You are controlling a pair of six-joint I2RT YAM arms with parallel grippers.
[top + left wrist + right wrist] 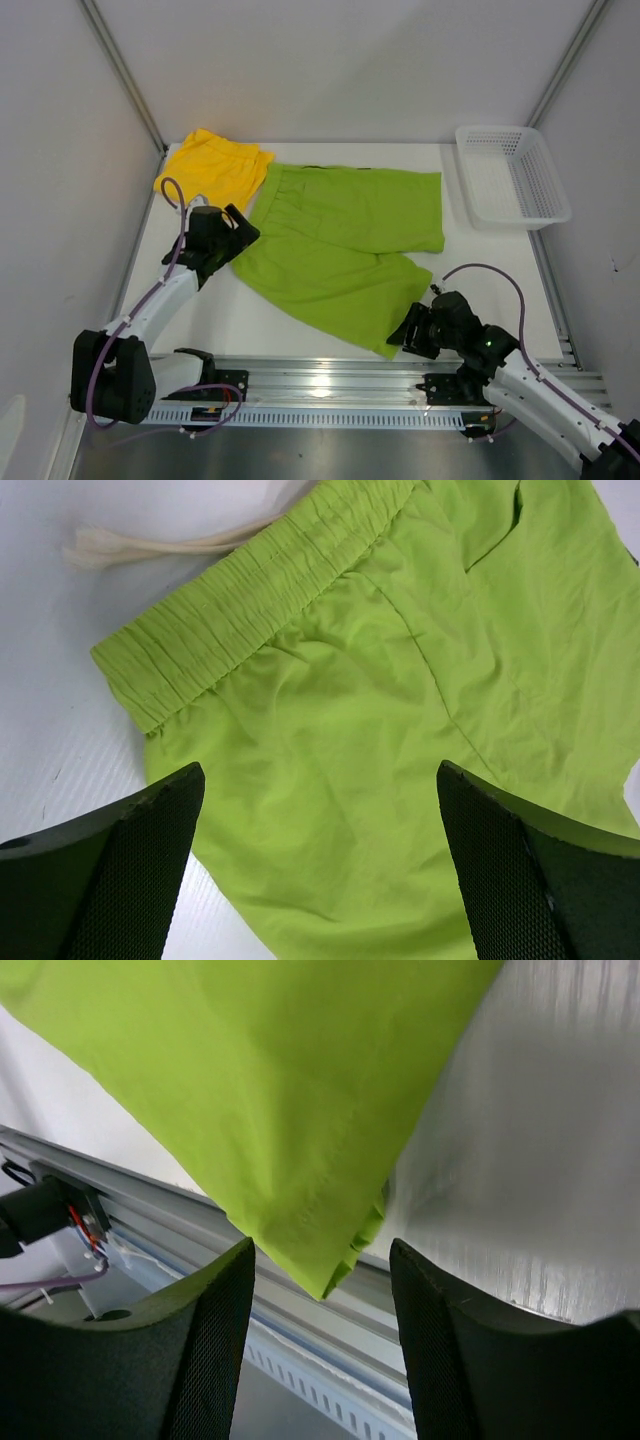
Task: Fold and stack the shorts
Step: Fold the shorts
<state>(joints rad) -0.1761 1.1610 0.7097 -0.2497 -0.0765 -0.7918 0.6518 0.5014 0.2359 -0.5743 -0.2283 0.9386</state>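
- The lime green shorts [340, 250] lie spread flat at the centre of the table [490, 280], waistband [250, 600] to the left and leg openings to the right and near side.
- The yellow shorts [215, 165] lie folded at the far-left corner, just beside the green waistband. Judgement: only the yellow pair is folded so far, and no stack exists.
- The left gripper [243, 233] is released, fingers [130, 870] spread wide above the waistband corner. Nothing is between them.
- The right gripper [402, 338] is likewise released. Its fingers [215, 1340] straddle the hem corner [320, 1270] of the near leg, which overhangs the table edge. No contact with the fabric is visible.
- Judgement: the 2 arms stand at opposite ends of the near edge so that both corners can be pinched together and the near half carried over the far half.
- The white drawstring [150, 548] trails loose on the table beyond the waistband.
- The table surface is white and smooth. An aluminium rail [330, 385] runs along its near edge.
- A white mesh basket [512, 175] sits at the far-right corner, well apart from both pairs.
- Plain white wall panels [330, 60] in metal frame posts [125, 75] enclose the cell.
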